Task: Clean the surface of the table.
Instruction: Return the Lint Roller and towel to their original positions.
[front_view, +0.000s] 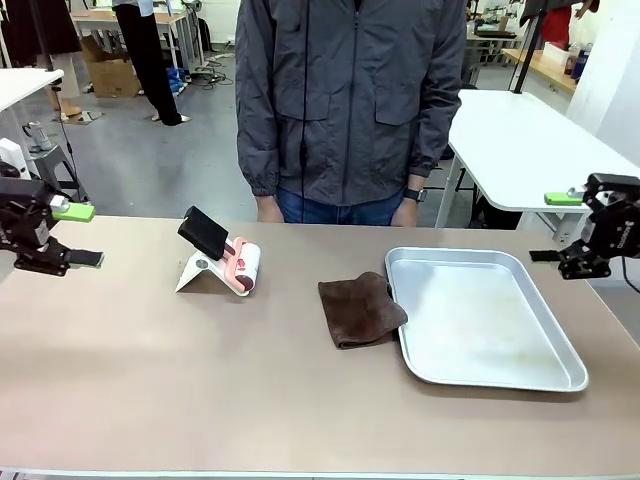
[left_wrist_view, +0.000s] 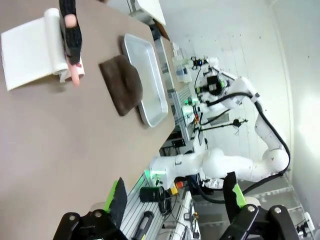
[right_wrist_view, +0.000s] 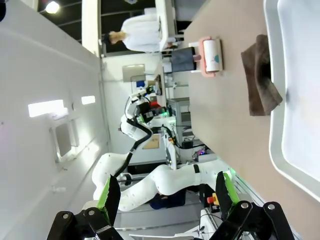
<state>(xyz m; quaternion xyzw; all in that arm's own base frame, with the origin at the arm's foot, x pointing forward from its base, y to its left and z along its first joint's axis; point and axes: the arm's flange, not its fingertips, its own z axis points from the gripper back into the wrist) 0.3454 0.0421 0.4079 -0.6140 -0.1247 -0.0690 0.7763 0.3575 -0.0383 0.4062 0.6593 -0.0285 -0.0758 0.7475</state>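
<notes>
The brownish-tan table (front_view: 200, 390) holds a lint roller (front_view: 238, 264) with a black handle, pink frame and white roll, lying on a white sheet left of centre. A crumpled brown cloth (front_view: 360, 311) lies mid-table, touching the left rim of a metal tray (front_view: 570, 375). My left gripper (front_view: 82, 235) hovers open over the table's far left edge. My right gripper (front_view: 553, 227) hangs open beyond the far right corner. The wrist views show the roller (left_wrist_view: 62, 40) (right_wrist_view: 210, 55), cloth (left_wrist_view: 122, 82) (right_wrist_view: 260, 80) and tray (left_wrist_view: 145, 75) (right_wrist_view: 295, 100) far from both grippers (left_wrist_view: 176, 197) (right_wrist_view: 167, 194).
A person in a grey jacket (front_view: 350, 100) stands at the far edge, hands down at their sides. A white-topped table (front_view: 520, 140) stands behind on the right. The near left of the brown top is bare.
</notes>
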